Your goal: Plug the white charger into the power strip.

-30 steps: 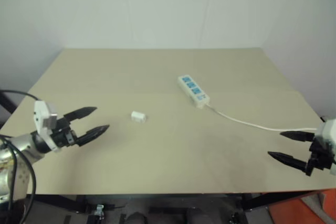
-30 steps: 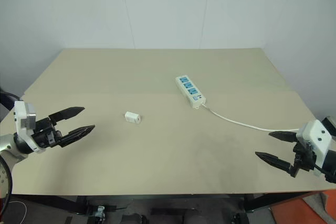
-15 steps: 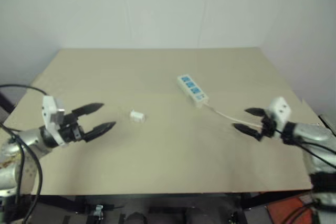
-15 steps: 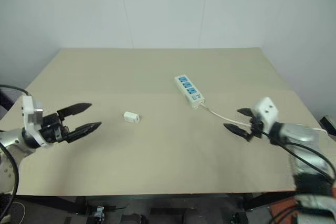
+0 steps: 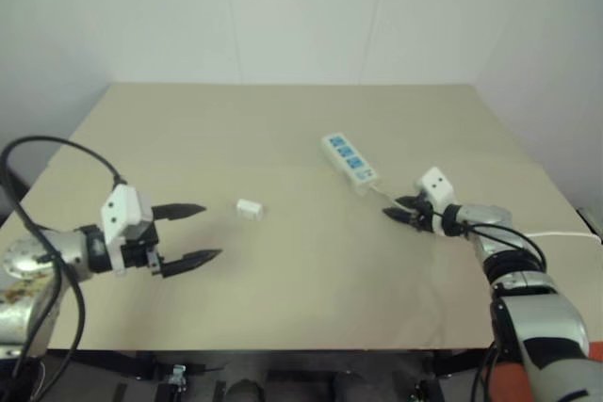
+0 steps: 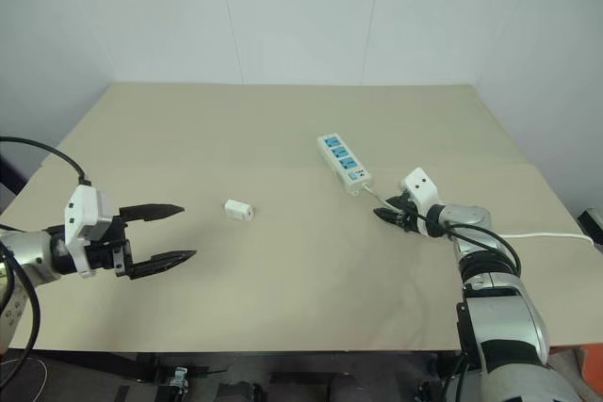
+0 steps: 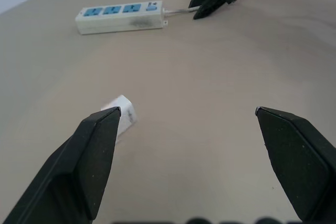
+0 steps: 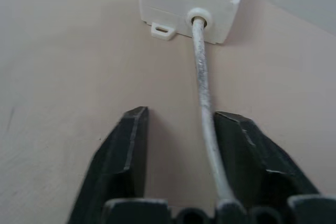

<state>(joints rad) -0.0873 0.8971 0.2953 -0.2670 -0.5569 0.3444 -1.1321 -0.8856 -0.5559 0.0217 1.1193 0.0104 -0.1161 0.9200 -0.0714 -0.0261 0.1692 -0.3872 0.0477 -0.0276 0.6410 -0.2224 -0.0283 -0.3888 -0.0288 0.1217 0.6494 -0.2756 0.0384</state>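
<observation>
Head views: beige table (image 6: 283,308); white charger (image 6: 238,210) lies left of centre, power strip (image 6: 343,163) right of centre, well apart, its cord (image 6: 542,234) trailing to the right edge. Left gripper (image 6: 168,233) hovers near the charger, fingers spread wide, nothing held. Right gripper (image 6: 390,212) sits low at the cord just beside the strip's end. Left wrist view: charger (image 7: 123,117) beside one finger (image 7: 94,150), not touching. Right wrist view: the cord (image 8: 203,98) runs between narrowed fingers (image 8: 128,145), against one; whether pinched, cannot tell.

A beige table (image 6: 283,129) stands against plain white panelled walls (image 6: 301,16).
</observation>
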